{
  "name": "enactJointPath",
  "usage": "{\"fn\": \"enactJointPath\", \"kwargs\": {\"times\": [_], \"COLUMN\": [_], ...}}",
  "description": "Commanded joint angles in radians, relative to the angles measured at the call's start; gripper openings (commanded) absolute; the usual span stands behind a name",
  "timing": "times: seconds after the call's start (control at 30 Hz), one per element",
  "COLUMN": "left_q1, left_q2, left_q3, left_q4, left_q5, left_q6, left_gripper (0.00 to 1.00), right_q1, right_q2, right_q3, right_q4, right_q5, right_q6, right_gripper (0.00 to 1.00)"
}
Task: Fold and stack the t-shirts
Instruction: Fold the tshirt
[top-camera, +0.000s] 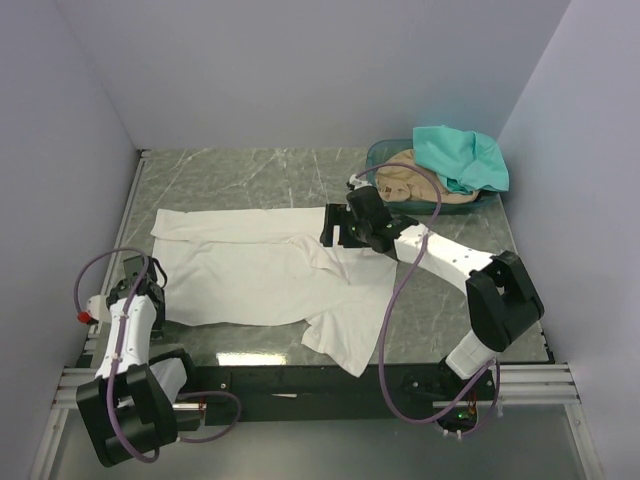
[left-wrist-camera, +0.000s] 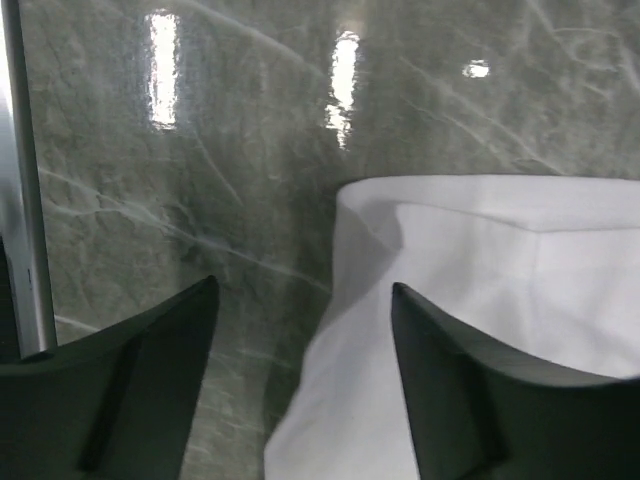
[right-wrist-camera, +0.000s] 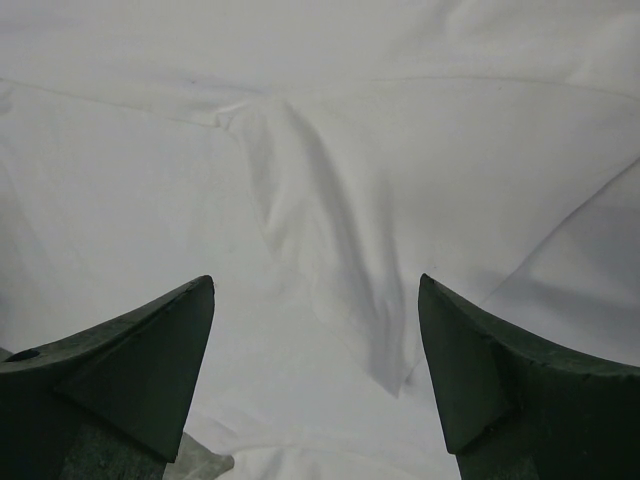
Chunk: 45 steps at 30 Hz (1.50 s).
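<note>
1. The white t-shirt (top-camera: 250, 270) lies spread across the middle of the worktop (top-camera: 250, 175). It is rumpled rather than flat, and one flap trails toward the near edge on the right.
2. The teal t-shirt (top-camera: 462, 158) is heaped on top of the tan t-shirt (top-camera: 410, 180). Both are bundled in the green basket (top-camera: 380, 152) at the far right corner, just beyond the white shirt's far right end.
3. The right jaws stand spread wide over that far right end. The wrist view shows mostly white cloth below them, with a soft raised crease running between the two fingers (right-wrist-camera: 140, 370) — nothing is pinched.
4. The left jaws are spread too, low at the shirt's left edge. One finger (left-wrist-camera: 150, 370) is over bare marble and the other over cloth, with the doubled edge of the shirt lying between them, ungripped.
5. The right arm (top-camera: 450, 258) reaches in from the near right corner and lies between the basket and the rest of the worktop. Its purple cable (top-camera: 388, 320) loops down beside the trailing flap.
6. Pale walls (top-camera: 300, 70) close in on three sides — a metal rail (top-camera: 320, 375) runs along the near edge.
</note>
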Motion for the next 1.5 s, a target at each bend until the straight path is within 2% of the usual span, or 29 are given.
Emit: {"fn": "enactJointPath", "kwargs": {"times": [0.0,0.2,0.3,0.4,0.57,0.73,0.97,1.07,1.3,1.47], "left_q1": [0.025,0.031,0.032,0.031,0.031,0.032,0.031,0.032,0.032,0.032], "left_q2": [0.004,0.019,0.05,0.079,0.073,0.001,-0.062,-0.045,-0.014,-0.028], "left_q3": [-0.03,-0.063,-0.063,-0.064,-0.058,-0.084,-0.089,-0.081,-0.072,-0.078], "left_q4": [0.085,0.157,0.182,0.22,0.212,0.236,0.229,0.229,0.228,0.235], "left_q5": [-0.004,0.002,-0.009,0.014,0.016,0.057,0.057,0.065,0.068,0.068], "left_q6": [0.012,0.052,0.07,0.104,0.109,0.127,0.124,0.126,0.126,0.132], "left_gripper": [0.72,0.4,0.13,0.01,0.01,0.01,0.01,0.01,0.01,0.01], "right_q1": [-0.004,-0.002,-0.002,0.002,0.094,0.356,0.672,0.718,0.739,0.739], "right_q2": [-0.072,-0.127,-0.176,-0.235,-0.356,-0.39,-0.333,-0.284,-0.201,-0.108], "right_q3": [-0.018,-0.07,-0.129,-0.193,-0.264,-0.268,-0.288,-0.29,-0.304,-0.285], "right_q4": [0.022,-0.001,-0.022,-0.039,-0.119,-0.309,-0.453,-0.455,-0.357,-0.375], "right_q5": [0.018,0.05,0.048,0.023,0.041,0.136,0.238,0.223,0.168,0.228], "right_q6": [0.007,0.01,0.016,0.027,0.004,-0.018,0.071,0.106,0.106,0.114], "right_gripper": [0.89,0.89,0.89,0.89,0.88,0.88,0.86,0.82,0.74,0.7]}}
